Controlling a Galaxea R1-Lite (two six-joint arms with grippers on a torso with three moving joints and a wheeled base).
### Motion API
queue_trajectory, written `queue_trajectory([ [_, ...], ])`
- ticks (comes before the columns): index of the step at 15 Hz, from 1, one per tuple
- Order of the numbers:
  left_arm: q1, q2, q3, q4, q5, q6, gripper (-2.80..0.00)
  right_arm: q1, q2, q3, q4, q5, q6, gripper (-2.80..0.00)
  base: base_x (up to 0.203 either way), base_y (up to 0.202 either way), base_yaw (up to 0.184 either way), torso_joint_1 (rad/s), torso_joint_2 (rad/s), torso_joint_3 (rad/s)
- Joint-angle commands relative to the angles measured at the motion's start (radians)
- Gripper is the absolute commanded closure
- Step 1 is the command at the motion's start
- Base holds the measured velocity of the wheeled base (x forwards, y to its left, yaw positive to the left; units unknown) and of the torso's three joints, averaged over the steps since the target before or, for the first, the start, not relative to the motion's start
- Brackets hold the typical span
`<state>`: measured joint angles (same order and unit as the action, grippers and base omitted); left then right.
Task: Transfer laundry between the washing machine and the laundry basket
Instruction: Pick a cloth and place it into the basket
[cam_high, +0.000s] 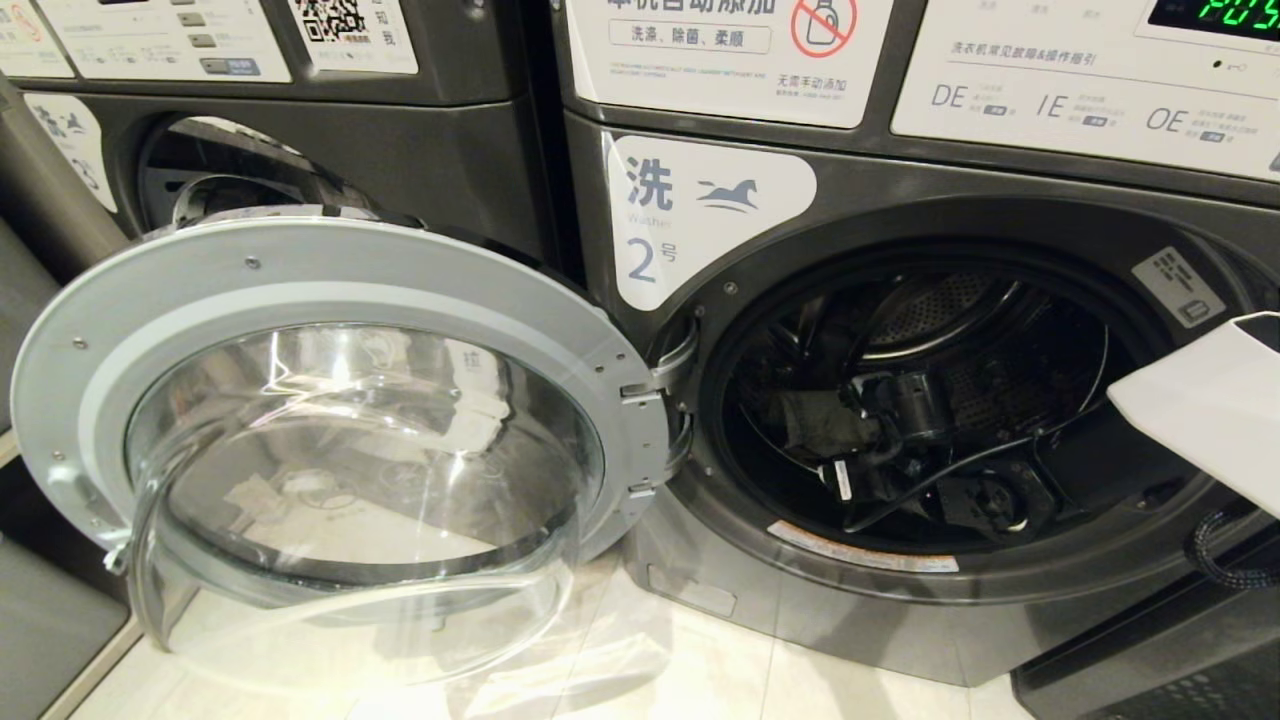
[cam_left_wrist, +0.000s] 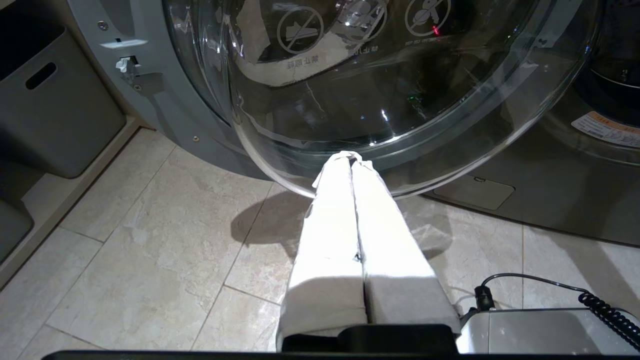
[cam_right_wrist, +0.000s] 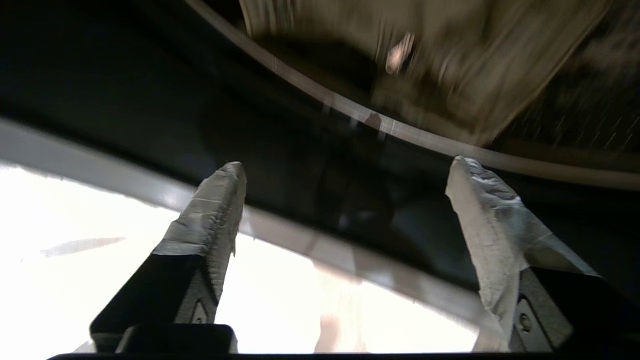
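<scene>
The washing machine (cam_high: 900, 190), labelled 2, stands with its round glass door (cam_high: 340, 430) swung wide open to the left. My right arm (cam_high: 1200, 410) reaches into the dark drum. A greyish bundle of laundry (cam_high: 815, 420) lies in there, just left of the arm's black wrist. In the right wrist view my right gripper (cam_right_wrist: 345, 167) is open wide with nothing between its taped fingers, and a blurred pale cloth (cam_right_wrist: 430, 70) lies beyond them. My left gripper (cam_left_wrist: 347, 156) hangs shut and empty low over the floor, its tips close to the door glass. The laundry basket is out of view.
A second machine (cam_high: 300, 120) stands to the left, behind the open door. A grey solid-sided bin (cam_left_wrist: 50, 100) with a slot handle sits beside the door's outer edge. Pale floor tiles (cam_left_wrist: 150, 250) run in front. A dark object (cam_high: 1150, 660) fills the lower right corner.
</scene>
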<state>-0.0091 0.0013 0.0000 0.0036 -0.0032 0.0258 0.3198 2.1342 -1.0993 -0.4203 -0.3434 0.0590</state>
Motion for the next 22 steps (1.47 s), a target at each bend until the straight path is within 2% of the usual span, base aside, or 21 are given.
queue_trajectory([
  [1, 0.0, 0.0, 0.0, -0.001, 0.0, 0.0, 0.0, 0.001, 0.014, -0.035, 0.037, -0.003, 0.009, -2.8, 0.0, 0.0, 0.0, 0.0, 0.0, 0.0],
  [5, 0.0, 0.0, 0.0, -0.001, 0.0, 0.0, 0.0, 0.02, 0.053, -0.108, 0.054, -0.007, 0.085, -2.8, 0.0, 0.0, 0.0, 0.0, 0.0, 0.0],
  [8, 0.0, 0.0, 0.0, 0.0, 0.0, 0.0, 0.0, 0.046, 0.112, -0.179, 0.046, -0.062, 0.124, -2.8, 0.0, 0.0, 0.0, 0.0, 0.0, 0.0],
  [9, 0.0, 0.0, 0.0, 0.0, 0.0, 0.0, 0.0, 0.053, 0.131, -0.192, 0.044, -0.099, 0.129, -2.8, 0.0, 0.0, 0.0, 0.0, 0.0, 0.0],
  [13, 0.0, 0.0, 0.0, -0.001, 0.0, 0.0, 0.0, 0.078, 0.184, -0.275, 0.017, -0.127, 0.129, -2.8, 0.0, 0.0, 0.0, 0.0, 0.0, 0.0],
  [17, 0.0, 0.0, 0.0, -0.001, 0.0, 0.0, 0.0, 0.094, 0.242, -0.372, 0.02, -0.21, 0.126, -2.8, 0.0, 0.0, 0.0, 0.0, 0.0, 0.0],
  [22, 0.0, 0.0, 0.0, -0.001, 0.0, 0.0, 0.0, 0.091, 0.27, -0.407, 0.025, -0.218, 0.124, -2.8, 0.0, 0.0, 0.0, 0.0, 0.0, 0.0],
])
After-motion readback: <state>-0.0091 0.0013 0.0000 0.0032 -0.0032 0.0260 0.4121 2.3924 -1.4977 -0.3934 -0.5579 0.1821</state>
